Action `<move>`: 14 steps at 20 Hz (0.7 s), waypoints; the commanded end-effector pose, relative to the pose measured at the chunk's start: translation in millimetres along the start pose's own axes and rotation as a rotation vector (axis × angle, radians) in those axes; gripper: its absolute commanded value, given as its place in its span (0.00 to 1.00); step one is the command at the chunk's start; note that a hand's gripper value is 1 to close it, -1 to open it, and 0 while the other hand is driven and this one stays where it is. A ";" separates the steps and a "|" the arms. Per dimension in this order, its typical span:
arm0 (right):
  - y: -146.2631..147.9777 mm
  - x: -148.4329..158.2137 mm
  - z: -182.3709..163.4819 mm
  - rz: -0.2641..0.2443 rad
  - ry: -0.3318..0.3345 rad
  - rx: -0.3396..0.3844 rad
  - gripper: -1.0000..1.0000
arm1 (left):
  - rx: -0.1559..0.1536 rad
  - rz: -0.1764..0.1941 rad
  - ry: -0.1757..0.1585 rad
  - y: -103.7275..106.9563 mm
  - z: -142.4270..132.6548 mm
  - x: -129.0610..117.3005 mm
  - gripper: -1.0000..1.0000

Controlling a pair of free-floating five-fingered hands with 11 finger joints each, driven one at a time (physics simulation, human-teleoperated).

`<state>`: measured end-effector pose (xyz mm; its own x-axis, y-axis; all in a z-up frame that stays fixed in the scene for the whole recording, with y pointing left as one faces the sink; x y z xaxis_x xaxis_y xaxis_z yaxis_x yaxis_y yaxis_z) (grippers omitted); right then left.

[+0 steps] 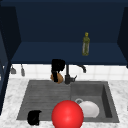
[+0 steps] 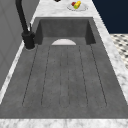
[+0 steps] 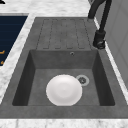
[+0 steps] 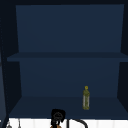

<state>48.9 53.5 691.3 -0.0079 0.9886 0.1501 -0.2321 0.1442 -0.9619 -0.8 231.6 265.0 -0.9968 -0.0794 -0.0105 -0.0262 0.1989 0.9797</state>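
Brown lump (image 1: 57,78): roundish, orange-brown, in the air above the sink's back edge, just left of the tap (image 1: 67,75). It hangs under the right hand. In the upper view its top shows at the bottom edge (image 4: 56,126).
Axis: looks about as wide as tall, no clear long axis. Which end points where, I cannot tell.
Right hand (image 1: 58,66): comes down on the lump from above, dark fingers curled over its front, grasping it. Also in the upper view (image 4: 57,116), just below the cabinet's bottom shelf.
Left hand (image 1: 34,117): low at the sink's front left corner, over the drainboard (image 1: 45,95), well apart from the lump. Whether its fingers are clenched or released, I cannot tell.
Ball (image 1: 67,115): one, red, large, at the sink's front edge, between the left hand and the plate.
Plate (image 3: 64,90): one, white, flat on the basin floor, just beside the drain (image 3: 82,80).
Bottle (image 1: 86,44): one, yellow-green, upright on the cabinet's bottom shelf, right of the tap. Its label is too blurred to read.
Tap: one, black, at the back rim between drainboard and basin.
Fruit bowl (image 2: 77,5): one, on the counter beyond the basin in the left side view, with red and yellow pieces.
Hanging utensils (image 1: 22,71): two, on the tiled wall at far left.
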 end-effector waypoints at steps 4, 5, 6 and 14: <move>25.5 -28.3 29.0 0.027 -0.030 0.019 1.00 | 0.000 0.000 0.000 0.0 0.0 0.0 0.50; 29.0 -32.6 32.7 0.025 -0.035 0.024 1.00 | 0.000 0.000 0.000 0.0 0.0 0.0 0.50; 33.1 -37.4 35.6 0.023 -0.038 0.030 1.00 | 0.000 0.000 0.000 0.0 0.0 0.0 0.50; 55.2 -86.8 53.2 0.020 -0.023 0.033 1.00 | 0.000 0.000 0.000 0.0 0.0 0.0 0.50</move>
<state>-9.6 -6.2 645.6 -0.0209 0.9875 0.1561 -0.2624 0.1453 -0.9540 -0.8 231.6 265.0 -0.9968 -0.0794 -0.0105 -0.0262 0.1989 0.9797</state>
